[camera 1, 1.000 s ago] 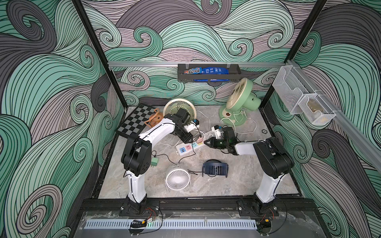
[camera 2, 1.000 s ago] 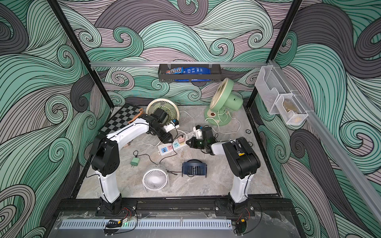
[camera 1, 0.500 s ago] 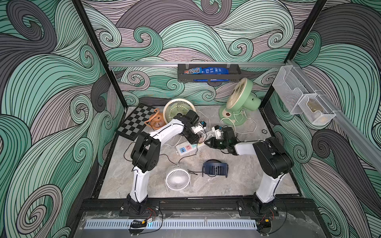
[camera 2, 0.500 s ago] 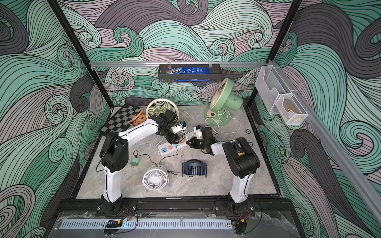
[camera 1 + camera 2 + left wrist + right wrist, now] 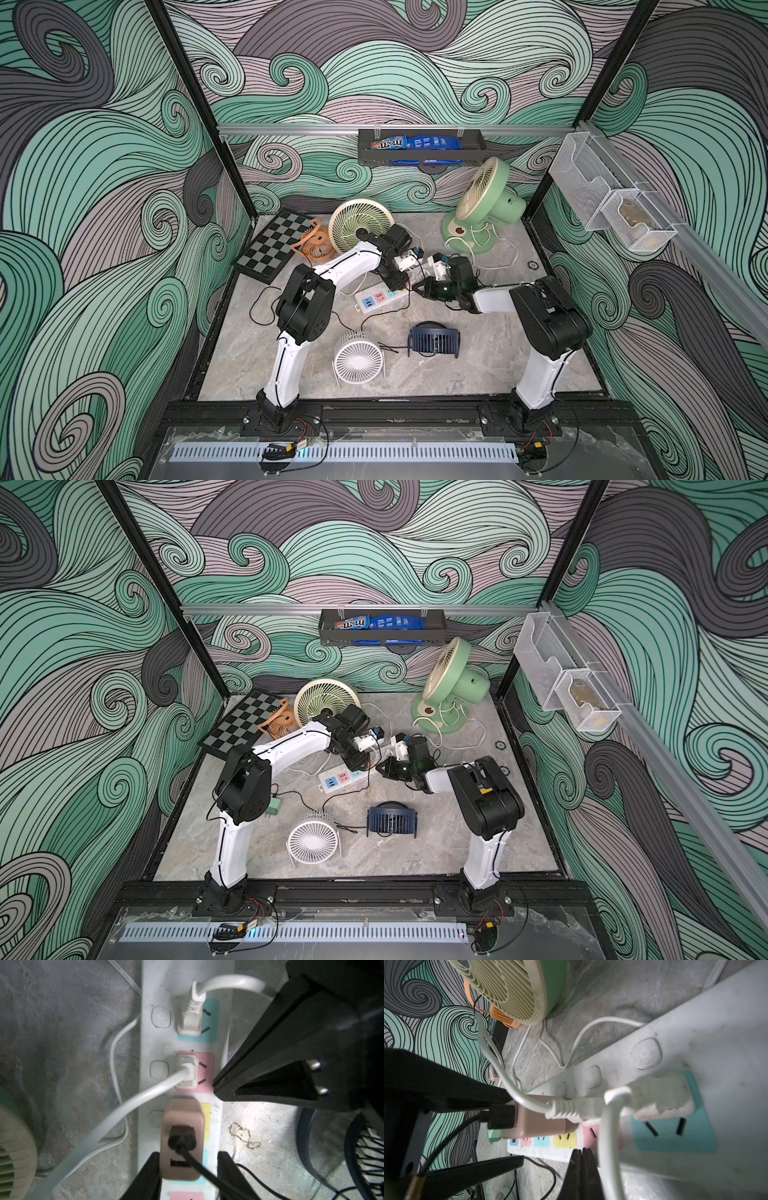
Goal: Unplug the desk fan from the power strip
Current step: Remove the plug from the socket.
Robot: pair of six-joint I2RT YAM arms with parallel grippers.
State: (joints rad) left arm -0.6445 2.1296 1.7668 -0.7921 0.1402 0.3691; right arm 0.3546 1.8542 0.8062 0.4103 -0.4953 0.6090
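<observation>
The white power strip lies mid-table with pastel sockets. In the left wrist view, two white plugs sit in its teal and pink sockets, and a tan adapter with a black cable sits in the yellow one. My left gripper is open and straddles the adapter, with one finger against it and a gap at the other. My right gripper is shut, its tips pressed on the strip's edge by the pink socket. Several desk fans stand around. I cannot trace which cord belongs to which fan.
A green fan stands at the back right and a cream fan at the back. A small orange fan sits beside a chessboard. A white fan and a navy fan sit in front. Cords loop around the strip.
My left arm has swung right, and its gripper has come down over the strip's plugged end around the tan adapter. The right arm has stayed in place.
</observation>
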